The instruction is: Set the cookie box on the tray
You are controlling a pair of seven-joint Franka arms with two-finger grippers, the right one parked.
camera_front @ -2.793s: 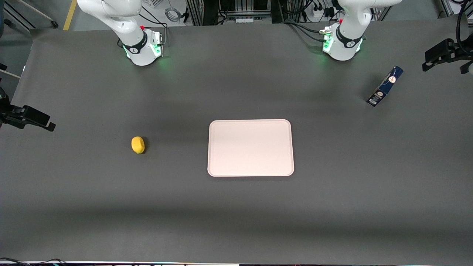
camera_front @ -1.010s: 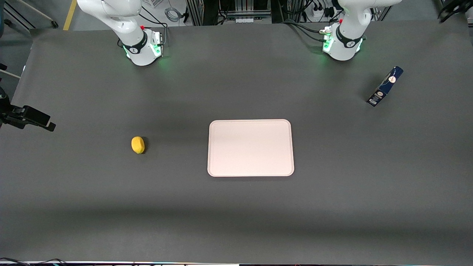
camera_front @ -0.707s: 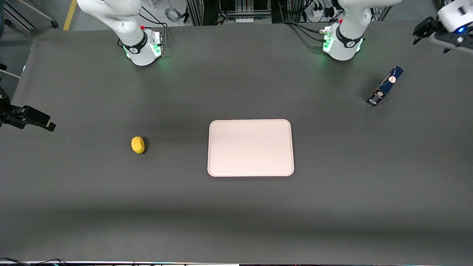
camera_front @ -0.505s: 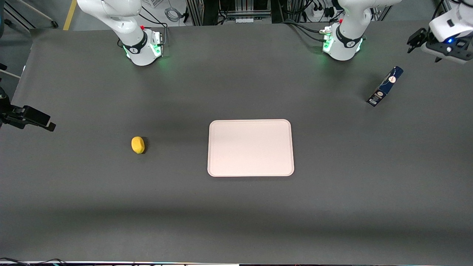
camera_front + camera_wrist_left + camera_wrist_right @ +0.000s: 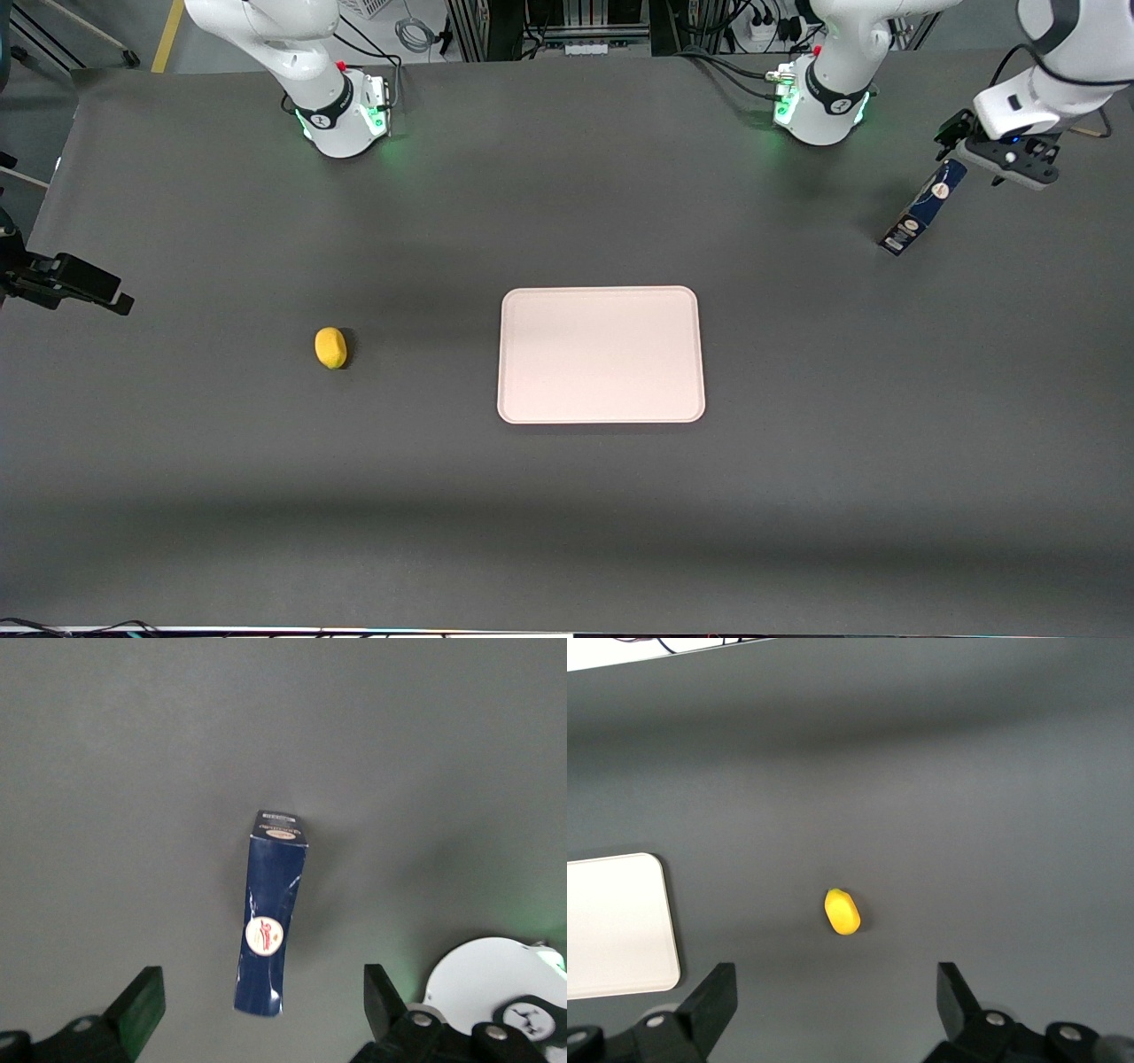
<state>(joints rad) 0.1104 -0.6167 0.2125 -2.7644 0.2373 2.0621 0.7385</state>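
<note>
We read no words or numbers anywhere, the cookie box [image 5: 269, 936] bears a round white-and-red logo and print too small to read, pincer [image 5: 259, 1012] above it unmarked

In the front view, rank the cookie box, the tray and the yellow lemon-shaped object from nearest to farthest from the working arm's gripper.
The gripper, jaws open, hangs above the cookie box.
1. Cookie box: right under the gripper, at the working arm's end of the table.
2. Tray: mid-table, nearer the front camera.
3. Yellow lemon-shaped object: toward the parked arm's end.
</note>
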